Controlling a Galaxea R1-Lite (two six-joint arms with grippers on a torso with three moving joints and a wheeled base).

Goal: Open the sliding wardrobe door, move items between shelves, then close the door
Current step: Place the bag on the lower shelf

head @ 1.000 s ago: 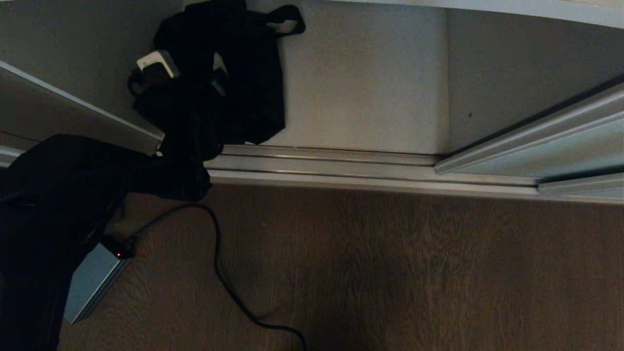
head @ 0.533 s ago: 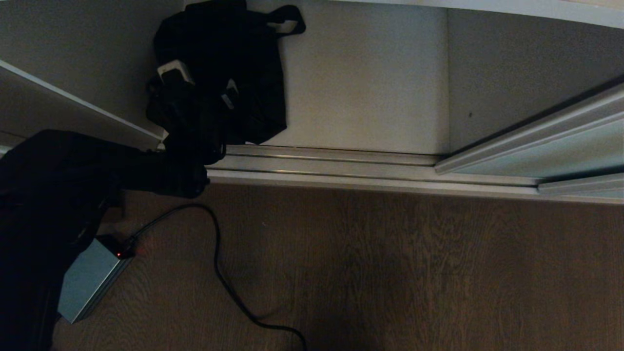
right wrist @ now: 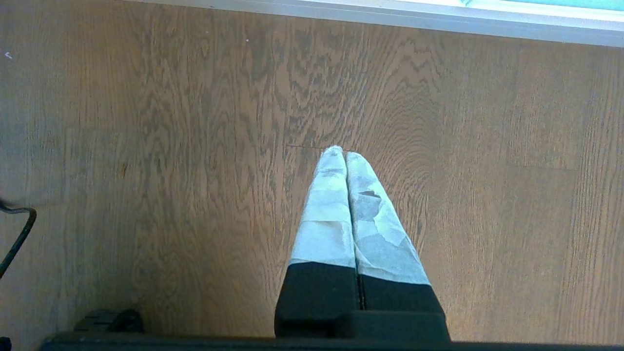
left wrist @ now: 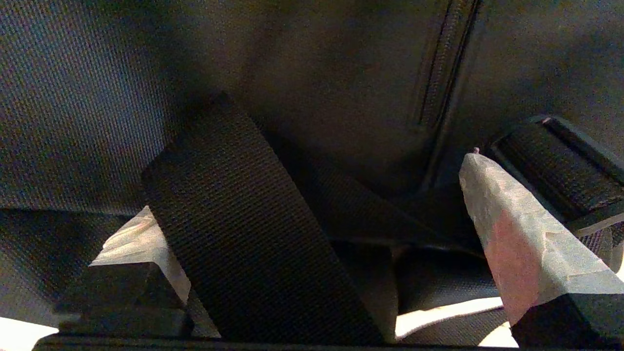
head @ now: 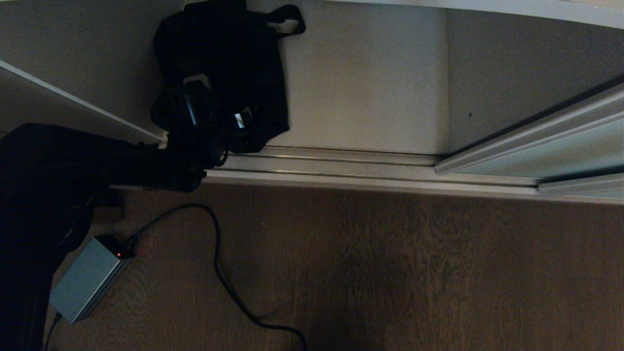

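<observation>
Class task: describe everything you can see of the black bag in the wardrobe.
The black bag is floppy woven fabric, slumped on the white shelf just behind the floor track. A loop strap lies at its far end. The wrist view shows a zip seam and wide webbing straps. The left gripper, open, straddles one strap.

bag (head: 229, 63): on the shelf (head: 365, 83), directly beyond the left end effector (head: 217, 105)
strap (left wrist: 243, 234): between its fingers
sliding door (head: 551, 151): far right
power adapter (head: 85, 282): on floor (head: 390, 268), in front of the wardrobe
</observation>
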